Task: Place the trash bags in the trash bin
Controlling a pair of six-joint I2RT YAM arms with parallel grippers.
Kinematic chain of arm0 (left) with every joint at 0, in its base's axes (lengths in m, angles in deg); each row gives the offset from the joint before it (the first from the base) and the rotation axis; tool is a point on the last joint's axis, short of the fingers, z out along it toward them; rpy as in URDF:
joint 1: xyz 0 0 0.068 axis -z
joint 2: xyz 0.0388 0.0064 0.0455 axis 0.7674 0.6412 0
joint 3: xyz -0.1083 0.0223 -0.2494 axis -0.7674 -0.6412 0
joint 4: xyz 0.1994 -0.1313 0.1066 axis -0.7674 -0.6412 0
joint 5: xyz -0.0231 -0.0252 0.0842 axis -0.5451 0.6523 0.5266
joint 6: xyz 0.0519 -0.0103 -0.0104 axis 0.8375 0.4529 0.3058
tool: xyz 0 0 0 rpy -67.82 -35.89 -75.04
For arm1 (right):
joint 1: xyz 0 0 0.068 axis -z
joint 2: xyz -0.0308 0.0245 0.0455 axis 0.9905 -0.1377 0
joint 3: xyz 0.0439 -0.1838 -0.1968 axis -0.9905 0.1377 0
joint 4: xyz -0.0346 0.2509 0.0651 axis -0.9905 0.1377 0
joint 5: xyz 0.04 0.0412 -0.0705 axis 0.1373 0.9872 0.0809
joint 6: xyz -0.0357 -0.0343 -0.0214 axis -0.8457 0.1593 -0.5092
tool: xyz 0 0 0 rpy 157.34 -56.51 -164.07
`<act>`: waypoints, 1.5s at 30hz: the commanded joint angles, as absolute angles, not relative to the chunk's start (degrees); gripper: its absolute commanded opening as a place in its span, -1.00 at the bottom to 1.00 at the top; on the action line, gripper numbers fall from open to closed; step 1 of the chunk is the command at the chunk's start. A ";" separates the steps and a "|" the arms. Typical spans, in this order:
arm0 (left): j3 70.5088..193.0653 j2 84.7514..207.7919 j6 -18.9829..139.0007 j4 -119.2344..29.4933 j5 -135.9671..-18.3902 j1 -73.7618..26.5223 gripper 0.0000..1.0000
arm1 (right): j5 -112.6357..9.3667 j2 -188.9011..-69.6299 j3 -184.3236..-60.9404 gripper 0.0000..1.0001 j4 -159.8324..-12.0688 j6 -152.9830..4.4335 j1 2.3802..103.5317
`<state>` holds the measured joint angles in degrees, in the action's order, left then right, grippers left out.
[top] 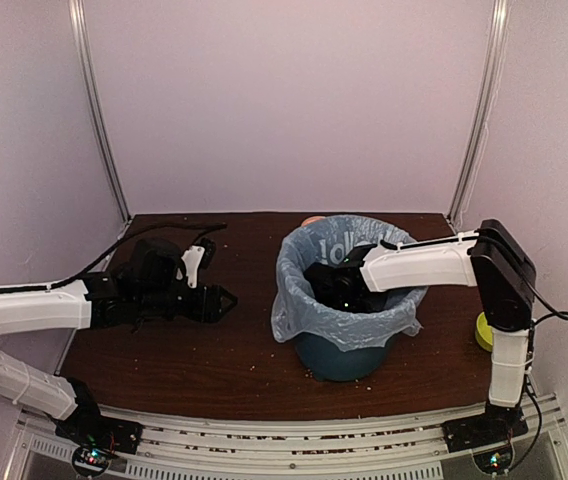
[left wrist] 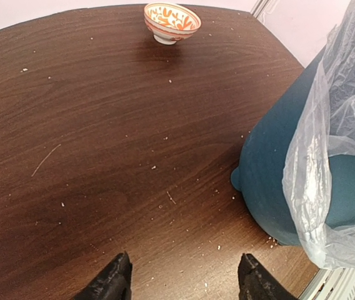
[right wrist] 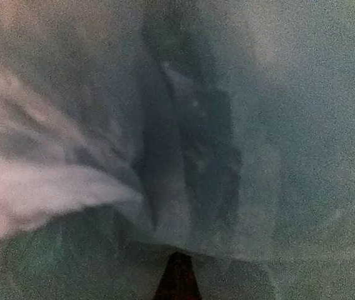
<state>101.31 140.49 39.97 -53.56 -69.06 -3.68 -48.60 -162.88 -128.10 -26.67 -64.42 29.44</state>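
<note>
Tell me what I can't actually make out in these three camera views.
- Top view: right gripper sits inside the trash bin; open or shut, unreadable.
- Right wrist view: blurred trash bag fills it; one dark fingertip shows.
- Top view: patterned bowl nearly hidden behind the bin.
- Top view: lime-green object partly covered by the right arm.

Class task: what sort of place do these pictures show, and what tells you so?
Likely a robot lab booth: left arm and right arm bolted at the edge of a brown table, plain pale walls close round, a teal trash bin lined with a trash bag.
</note>
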 commanded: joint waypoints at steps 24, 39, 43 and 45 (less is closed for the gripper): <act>105.13 143.13 42.55 -51.89 -68.35 -4.02 0.22 | -54.84 -154.78 -132.21 -1.00 -25.12 -63.82 29.28; 109.75 145.72 45.58 -53.53 -68.39 -4.06 0.23 | -56.01 -150.45 -138.71 -1.00 -20.17 -62.74 29.26; 111.03 146.22 46.22 -53.96 -68.21 -4.04 0.23 | -56.20 -149.04 -140.17 -1.00 -19.56 -62.34 29.31; 111.65 146.55 46.56 -54.15 -68.26 -4.02 0.23 | -56.11 -148.78 -141.23 -1.00 -19.11 -62.28 29.26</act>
